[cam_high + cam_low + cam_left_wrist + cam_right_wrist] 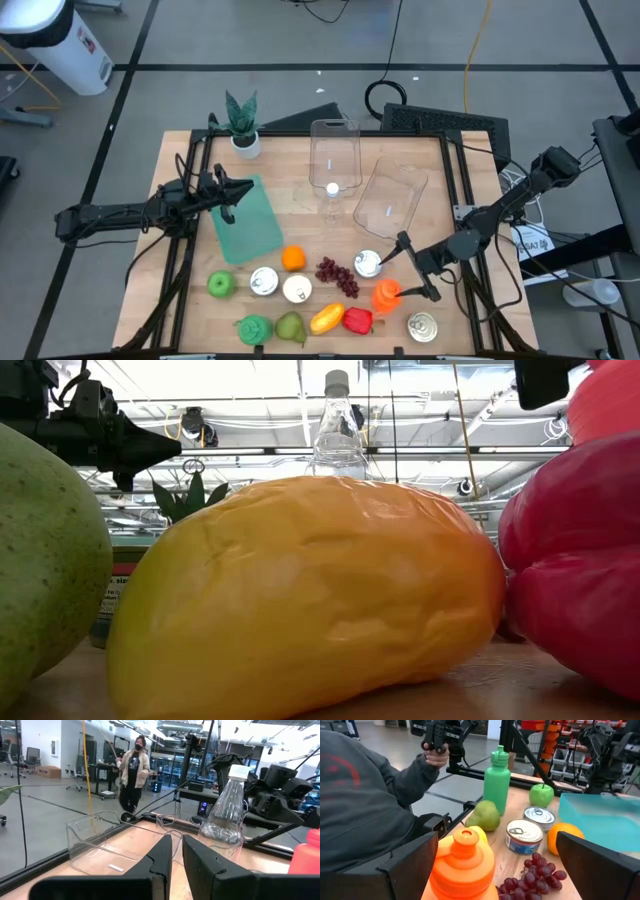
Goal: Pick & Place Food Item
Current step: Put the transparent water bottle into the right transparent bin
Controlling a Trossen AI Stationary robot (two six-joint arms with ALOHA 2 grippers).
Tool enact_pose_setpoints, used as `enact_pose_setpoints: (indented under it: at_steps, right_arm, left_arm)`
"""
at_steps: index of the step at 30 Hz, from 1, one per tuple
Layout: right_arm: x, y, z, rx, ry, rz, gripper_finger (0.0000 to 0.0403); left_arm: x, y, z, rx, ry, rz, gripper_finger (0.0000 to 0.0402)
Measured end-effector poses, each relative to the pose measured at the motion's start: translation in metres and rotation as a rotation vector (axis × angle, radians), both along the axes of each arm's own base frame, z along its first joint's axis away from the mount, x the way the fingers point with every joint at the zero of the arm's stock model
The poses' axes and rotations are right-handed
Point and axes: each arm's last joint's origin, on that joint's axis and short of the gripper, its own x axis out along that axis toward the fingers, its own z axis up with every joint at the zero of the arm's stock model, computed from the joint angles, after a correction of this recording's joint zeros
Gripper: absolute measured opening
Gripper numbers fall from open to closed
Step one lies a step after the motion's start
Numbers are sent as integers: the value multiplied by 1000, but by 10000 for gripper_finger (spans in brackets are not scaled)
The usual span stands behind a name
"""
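Observation:
Food items lie along the table's near edge: an orange (293, 258), purple grapes (338, 275), a green apple (220, 285), a pear (290, 326), a yellow mango (327, 319) and a red pepper (357, 320). My right gripper (418, 268) hangs open above the table. In its wrist view its fingers stand wide on either side of an orange bottle (462, 870) and the grapes (532, 880), touching neither. My left gripper (246, 188) is shut and holds nothing, level over the far end of a green board (248, 220).
Several tin cans (264, 281) (368, 263) (422, 327) and a green bottle (254, 328) stand among the food. Two clear tubs (335, 155) (390, 195), a clear bottle (331, 200) and a potted plant (243, 125) stand farther back. A person's grey sleeve (365, 795) is beside the table's near edge.

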Motion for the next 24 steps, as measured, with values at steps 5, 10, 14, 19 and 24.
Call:
enact_pose_setpoints:
  at_steps: [5,10,14,19,24]
  right_arm:
    - [0,0,0,10,4,-4,393]
    - [0,0,2,-1,-29,2,393]
    - [-1,0,5,-2,-45,28,393]
    - [-2,-1,9,1,-74,27,393]
    - [-5,-3,17,4,-147,19,393]
  left_arm:
    - [0,0,-1,-5,4,-1,51]
    - [0,0,-1,1,6,0,51]
    - [0,0,-1,2,6,1,51]
    - [0,0,-1,1,7,0,51]
    - [0,0,-1,0,7,1,51]
